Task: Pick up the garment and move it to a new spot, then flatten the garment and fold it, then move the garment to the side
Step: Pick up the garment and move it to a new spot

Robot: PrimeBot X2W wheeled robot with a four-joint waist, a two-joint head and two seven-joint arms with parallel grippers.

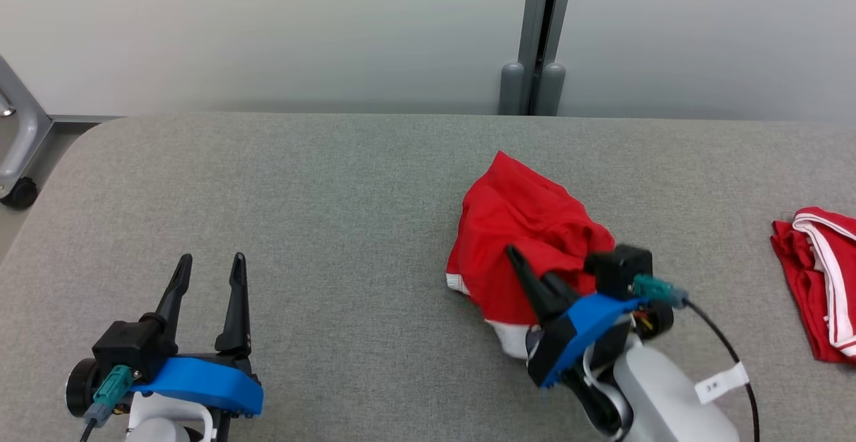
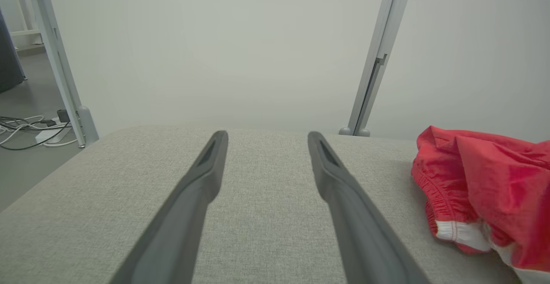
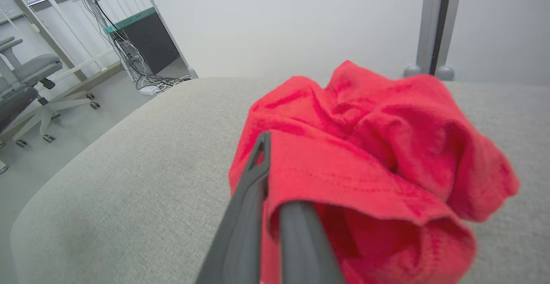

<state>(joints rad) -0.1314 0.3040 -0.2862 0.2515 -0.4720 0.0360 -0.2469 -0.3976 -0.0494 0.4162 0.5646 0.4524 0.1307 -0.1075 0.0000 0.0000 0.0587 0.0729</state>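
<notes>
Red garment (image 1: pixel 525 225), thin fabric, white trim along lower-left edge, elastic waistband. Crumpled into a bunched mound. Sits right of centre in head view.

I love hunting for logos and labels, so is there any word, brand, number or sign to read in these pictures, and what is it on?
White tag on the black cable: a small dark mark, too small to read.
Red garment: no lettering visible.
Striped red garment at the table's right edge: white stripes, no lettering visible.
Nothing else carries readable text.
</notes>
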